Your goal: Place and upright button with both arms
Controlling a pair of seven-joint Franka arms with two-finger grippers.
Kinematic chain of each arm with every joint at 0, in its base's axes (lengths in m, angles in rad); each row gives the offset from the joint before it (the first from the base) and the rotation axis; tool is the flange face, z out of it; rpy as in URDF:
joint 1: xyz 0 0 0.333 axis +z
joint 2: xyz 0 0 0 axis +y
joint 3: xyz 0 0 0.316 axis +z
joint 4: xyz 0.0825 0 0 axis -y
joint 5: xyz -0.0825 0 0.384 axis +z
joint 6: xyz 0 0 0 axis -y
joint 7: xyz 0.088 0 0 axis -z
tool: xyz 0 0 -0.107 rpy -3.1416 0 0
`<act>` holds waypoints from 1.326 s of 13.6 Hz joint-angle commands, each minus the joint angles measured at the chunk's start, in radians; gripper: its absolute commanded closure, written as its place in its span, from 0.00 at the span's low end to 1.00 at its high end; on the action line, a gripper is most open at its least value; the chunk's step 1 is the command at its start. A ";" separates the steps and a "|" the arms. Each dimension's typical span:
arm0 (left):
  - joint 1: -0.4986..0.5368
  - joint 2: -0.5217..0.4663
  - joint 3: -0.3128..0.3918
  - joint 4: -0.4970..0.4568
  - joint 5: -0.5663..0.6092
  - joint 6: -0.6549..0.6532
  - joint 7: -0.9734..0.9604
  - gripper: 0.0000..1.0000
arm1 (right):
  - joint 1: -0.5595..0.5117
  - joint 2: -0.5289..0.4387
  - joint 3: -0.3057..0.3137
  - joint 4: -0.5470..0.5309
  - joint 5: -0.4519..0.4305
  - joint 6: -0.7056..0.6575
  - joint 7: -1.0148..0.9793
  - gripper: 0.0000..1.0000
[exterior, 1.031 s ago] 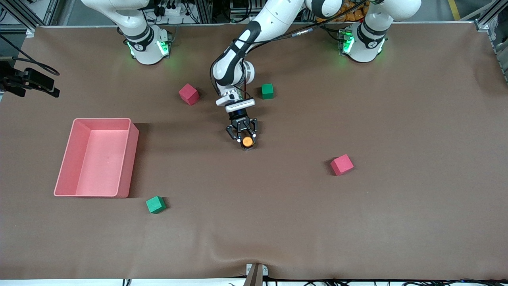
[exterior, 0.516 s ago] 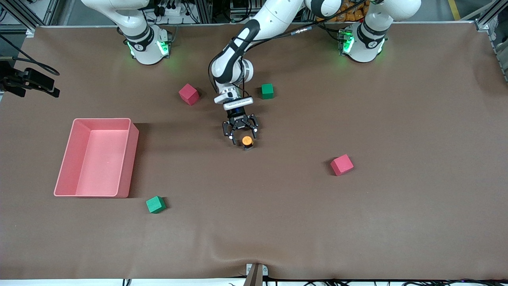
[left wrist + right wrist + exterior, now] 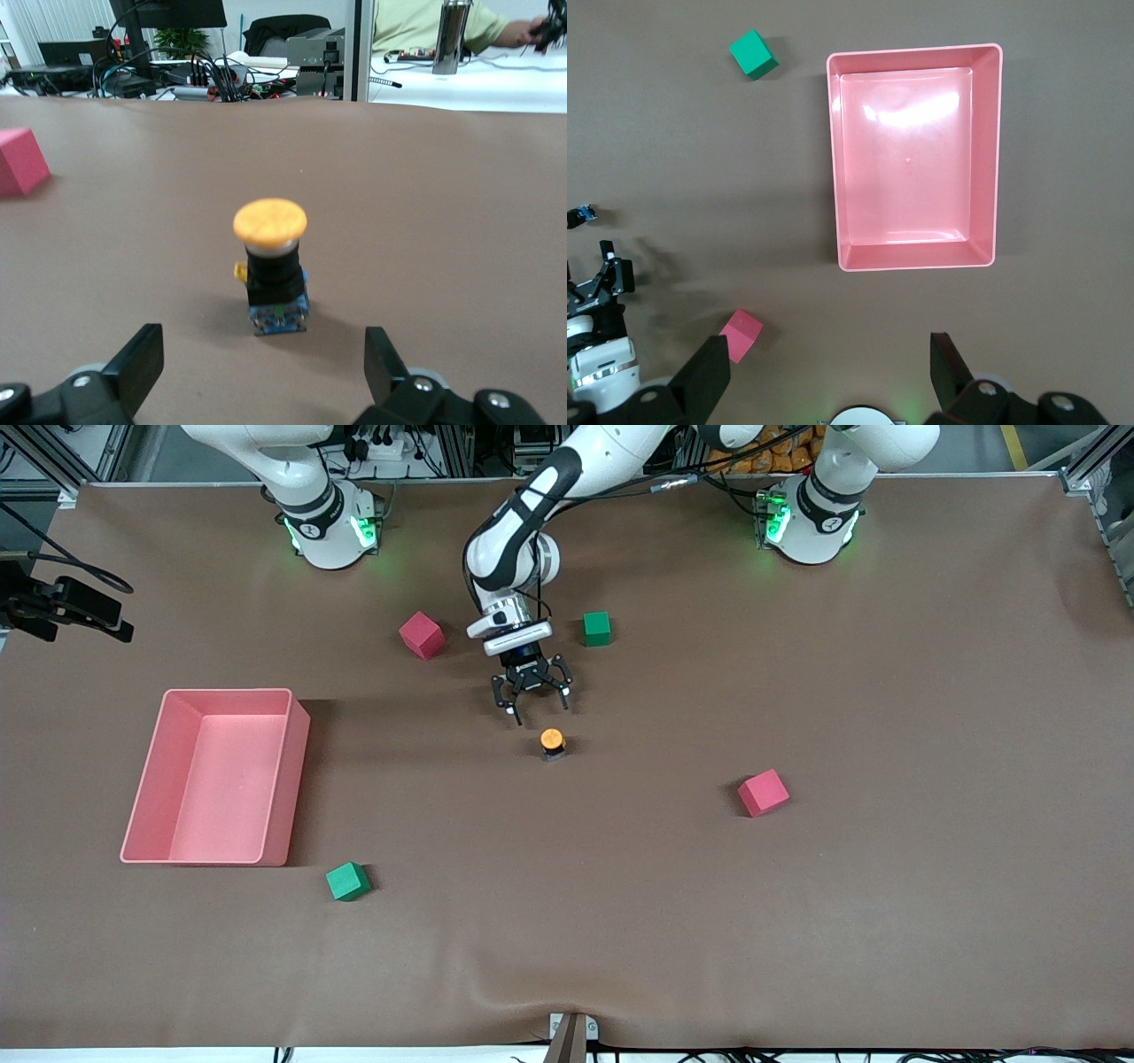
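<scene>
Left fingers (image 3: 531, 709) spread, clear of upright button (image 3: 552, 742).

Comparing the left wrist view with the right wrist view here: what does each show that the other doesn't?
Only the left wrist view shows the button standing upright, orange cap up, between the open left hand fingers and untouched. Only the right wrist view shows the pink bin, a green cube, and the open right hand high above. Both show the brown table and a red cube.
</scene>
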 commanded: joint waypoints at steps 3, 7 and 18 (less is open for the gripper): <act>0.010 -0.170 -0.014 -0.056 -0.146 -0.007 0.158 0.00 | 0.000 -0.002 -0.001 0.006 0.016 -0.003 0.000 0.00; 0.092 -0.384 -0.014 -0.088 -0.363 -0.007 0.425 0.00 | 0.002 -0.002 -0.001 0.006 0.016 -0.003 0.001 0.00; 0.525 -0.872 -0.014 -0.213 -0.820 -0.036 1.182 0.00 | 0.002 -0.002 -0.001 0.006 0.016 -0.002 0.000 0.00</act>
